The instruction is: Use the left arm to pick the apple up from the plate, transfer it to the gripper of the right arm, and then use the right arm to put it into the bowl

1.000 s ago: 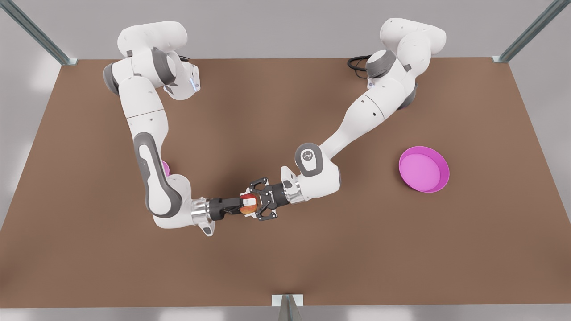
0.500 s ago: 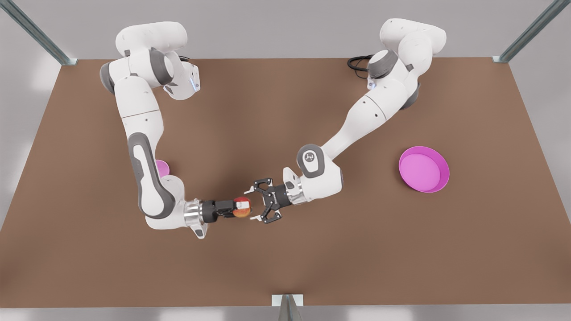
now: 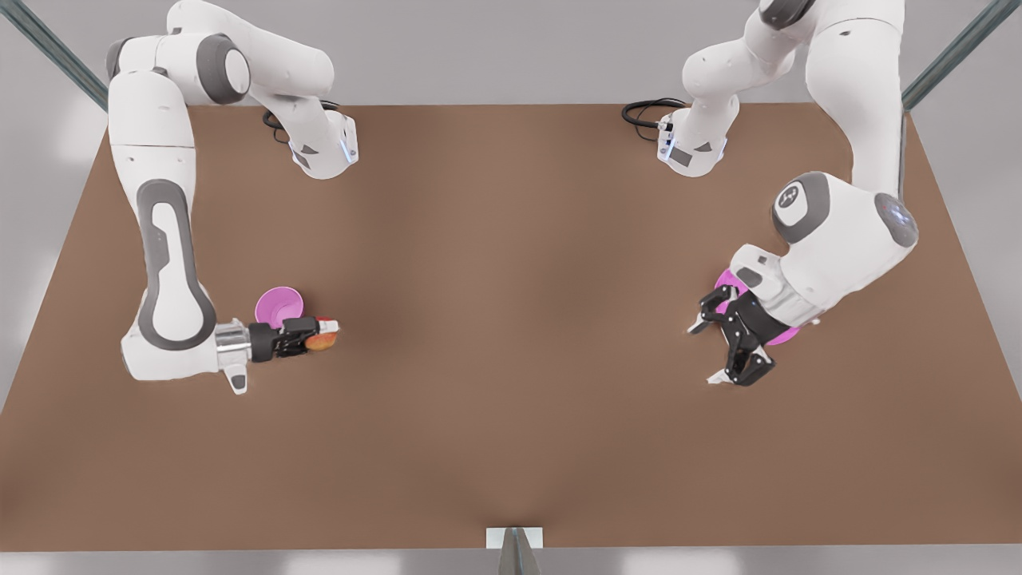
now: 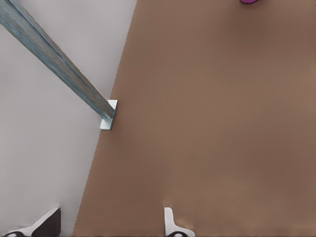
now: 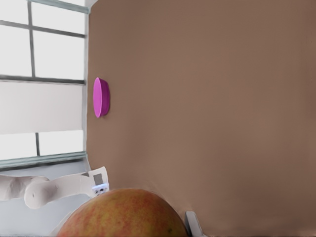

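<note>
The apple [image 3: 322, 341] is clamped in the right gripper [image 3: 318, 333] just beside the bowl [image 3: 279, 307], ready for placing. Over the plate [image 3: 725, 281], the left gripper [image 3: 721, 354] is held spread and empty, waiting.

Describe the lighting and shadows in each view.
Front view: soft even light, faint shadow on the table, no glare; left claw over the plate, right claw beside the bowl. Right wrist view: bright windows, apple evenly lit. Left wrist view: flat light.

The apple [image 5: 121, 215] sits close against the right pincer's fingertip [image 5: 193, 224]; the plate [image 5: 100, 97] lies far off.
</note>
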{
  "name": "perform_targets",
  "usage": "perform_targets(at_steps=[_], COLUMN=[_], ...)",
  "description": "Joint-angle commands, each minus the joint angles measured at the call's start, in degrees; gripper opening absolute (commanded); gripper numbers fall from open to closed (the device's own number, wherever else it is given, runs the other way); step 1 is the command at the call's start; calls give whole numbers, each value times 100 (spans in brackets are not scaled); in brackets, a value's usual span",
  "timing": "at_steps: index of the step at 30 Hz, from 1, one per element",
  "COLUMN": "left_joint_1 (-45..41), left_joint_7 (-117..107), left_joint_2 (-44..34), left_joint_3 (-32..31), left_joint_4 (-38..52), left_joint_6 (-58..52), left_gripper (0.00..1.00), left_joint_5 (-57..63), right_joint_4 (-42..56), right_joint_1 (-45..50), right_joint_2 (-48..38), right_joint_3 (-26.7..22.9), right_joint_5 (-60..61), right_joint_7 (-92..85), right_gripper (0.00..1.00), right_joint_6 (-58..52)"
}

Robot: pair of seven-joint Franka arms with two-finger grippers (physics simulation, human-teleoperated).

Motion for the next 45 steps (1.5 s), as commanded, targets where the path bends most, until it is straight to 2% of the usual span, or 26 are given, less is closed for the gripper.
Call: perform_targets(at_steps=[1, 2, 3, 4, 5, 6, 8, 11, 16, 22, 28, 29, 30, 36, 38, 41, 42, 43, 45], left_joint_1=[3, -504, -1630, -2062, -2510, -2546, -2572, -2581, -2581, -2572, -2563, -2563, -2563, -2572, -2572, -2572, -2572, -2572, -2572], left_joint_7=[-6504, -6620, -6637, -6646, -6734, -6752, -6813, -6813, -7393, -7428, -7428, -7428, -7428, -7428, -7437, -7639, -7709, -7719, -7719], left_joint_2=[-74, -451, -715, -1268, -1533, -1436, -699, -548, -355, -276, -249, -241, -241, -241, -241, -135, -39, 49, 58], left_joint_3=[41, 769, 2315, 3082, 3556, 3610, 3592, 3592, 3592, 3592, 3592, 3592, 3592, 3592, 3592, 3592, 3592, 3592, 3592], left_joint_4=[510, 475, 414, -428, -764, -580, 492, 519, 818, 827, 827, 827, 827, 827, 827, 897, 1011, 1169, 1187], left_joint_6=[-3648, -3595, -3490, -2560, -2259, -2425, -3242, -3015, -2962, -2971, -2988, -2988, -2988, -2988, -2980, -2962, -2962, -2962, -2962], left_gripper=[100, 100, 100, 100, 100, 100, 100, 100, 100, 100, 100, 100, 100, 100, 100, 100, 100, 100, 100], left_joint_5=[1856, 1654, 1013, 502, 502, 502, 546, 546, 546, 537, 537, 537, 537, 537, 546, 546, 546, 546, 546], right_joint_4=[-284, -451, -654, -803, -1023, -1076, -1348, -1779, -1867, -2341, -2438, -2438, -2438, -2412, -1850, 680, 1155, 1569, 1447], right_joint_1=[-112, -120, -156, -164, -278, -366, -375, -384, -410, -402, -402, -402, -402, -410, -402, 195, 363, 460, 451], right_joint_2=[-276, -443, -584, -733, -813, -822, -1005, -1357, -1349, -1340, -1252, -1252, -1252, -1278, -1358, -1314, -1349, -1507, -1911], right_joint_3=[5, 5, 5, 5, 5, 5, 5, 13, 5, 5, 5, 5, 5, 5, 5, 31, 48, 40, 119], right_joint_5=[-1189, -1497, -1708, -1998, -2173, -2288, -2612, -3158, -3720, -3765, -3765, -3765, -3765, -3765, -3765, -4493, -4722, -4898, -4898], right_joint_7=[-177, -195, -204, -256, -414, -582, -643, -801, -819, -898, -942, -942, -942, -942, -749, 1227, 2165, 3231, 4085], right_gripper=[75, 75, 75, 75, 75, 75, 75, 75, 75, 75, 75, 78, 98, 100, 100, 100, 100, 100, 100], right_joint_6=[93, 216, 313, 427, 655, 735, 980, 1491, 2035, 2747, 3002, 3002, 3002, 2950, 2415, 1043, 789, 103, -144])
